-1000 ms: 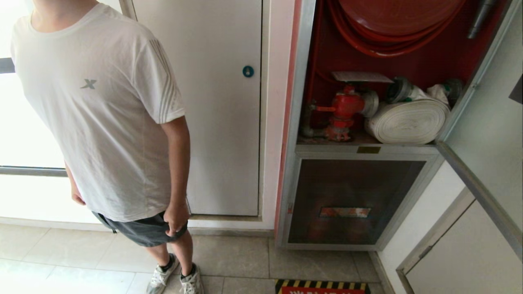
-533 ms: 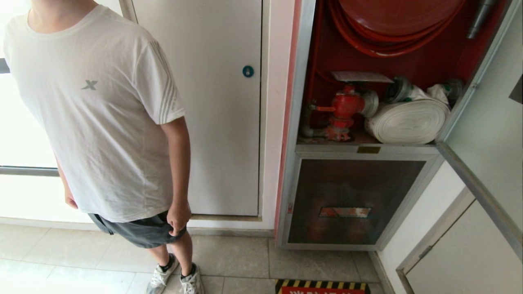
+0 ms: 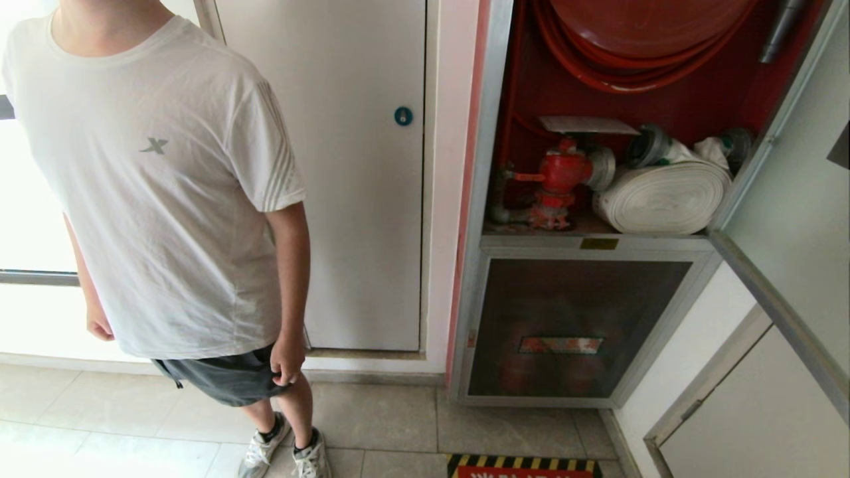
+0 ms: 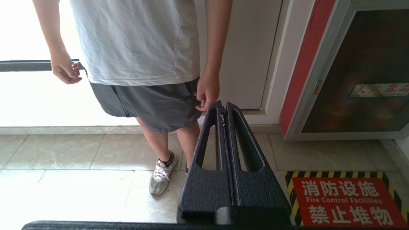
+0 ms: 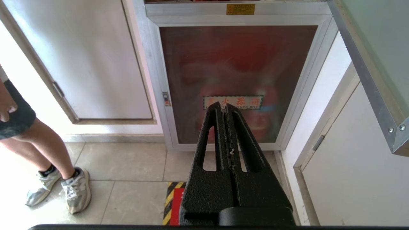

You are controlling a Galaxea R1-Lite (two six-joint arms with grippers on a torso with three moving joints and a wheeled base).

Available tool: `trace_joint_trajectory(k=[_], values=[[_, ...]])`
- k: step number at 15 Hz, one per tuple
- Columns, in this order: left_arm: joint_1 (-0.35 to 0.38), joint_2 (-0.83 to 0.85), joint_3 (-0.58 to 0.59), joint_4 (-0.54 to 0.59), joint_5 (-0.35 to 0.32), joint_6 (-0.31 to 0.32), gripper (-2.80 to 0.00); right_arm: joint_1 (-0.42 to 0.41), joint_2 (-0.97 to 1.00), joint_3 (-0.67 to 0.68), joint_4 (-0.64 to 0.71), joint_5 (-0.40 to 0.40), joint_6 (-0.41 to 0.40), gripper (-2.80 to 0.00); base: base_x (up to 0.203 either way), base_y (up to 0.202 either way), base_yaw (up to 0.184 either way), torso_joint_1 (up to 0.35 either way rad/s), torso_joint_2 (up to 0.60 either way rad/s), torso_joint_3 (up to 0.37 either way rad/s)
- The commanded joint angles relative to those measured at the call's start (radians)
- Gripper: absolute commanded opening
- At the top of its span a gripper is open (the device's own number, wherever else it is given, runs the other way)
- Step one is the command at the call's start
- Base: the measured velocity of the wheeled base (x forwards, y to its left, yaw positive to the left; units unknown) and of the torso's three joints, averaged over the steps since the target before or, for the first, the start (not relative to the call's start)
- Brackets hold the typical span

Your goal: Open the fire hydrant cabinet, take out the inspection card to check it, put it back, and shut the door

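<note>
The fire hydrant cabinet [image 3: 531, 86] stands open in the head view, with a red hose reel [image 3: 637, 33], a red valve [image 3: 561, 172] and a white rolled hose [image 3: 664, 196] inside. A flat pale card, the inspection card [image 3: 588, 125], lies on top of the valve. The door [image 3: 797, 199] is swung out to the right, and its silver corner [image 5: 367, 64] shows in the right wrist view. Neither arm is in the head view. My left gripper [image 4: 223, 107] is shut and empty, high above the floor, in line with a person's hand. My right gripper [image 5: 225, 107] is shut and empty, in front of the lower glass panel.
A person [image 3: 166, 199] in a white T-shirt and dark shorts stands at the left, close to a white panel [image 3: 358, 232] with a blue lock [image 3: 403, 116]. Below the open compartment is a smaller glass panel [image 3: 564, 299] with a red label. A red floor sign [image 4: 348, 201] lies in front.
The person has shifted a little, with the torso lower in the picture and one arm swung out to the left. The cabinet, door and card are unchanged.
</note>
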Motion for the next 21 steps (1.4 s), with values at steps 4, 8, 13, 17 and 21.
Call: trace_joint_trajectory(k=[4, 8, 13, 17, 21], values=[[0.000, 0.001, 0.000, 0.000, 0.000, 0.000, -2.80, 0.001, 0.002, 0.000, -0.001, 0.000, 0.001, -2.80, 0.000, 0.000, 0.000, 0.000, 0.00, 0.000], [0.000, 0.001, 0.000, 0.000, 0.000, 0.000, -2.80, 0.001, 0.002, 0.000, -0.001, 0.000, 0.000, -2.80, 0.000, 0.000, 0.000, 0.000, 0.00, 0.000], [0.000, 0.001, 0.000, 0.000, 0.000, 0.000, -2.80, 0.001, 0.002, 0.000, -0.002, 0.005, 0.006, -2.80, 0.000, 0.000, 0.000, 0.000, 0.00, 0.000], [0.000, 0.001, 0.000, 0.000, 0.000, 0.000, -2.80, 0.001, 0.002, 0.000, -0.001, 0.008, -0.005, -2.80, 0.000, 0.000, 0.000, 0.000, 0.00, 0.000], [0.000, 0.001, 0.000, 0.000, 0.000, -0.001, -2.80, 0.001, 0.002, 0.000, -0.001, 0.006, 0.001, -2.80, 0.000, 0.000, 0.000, 0.000, 0.00, 0.000]])
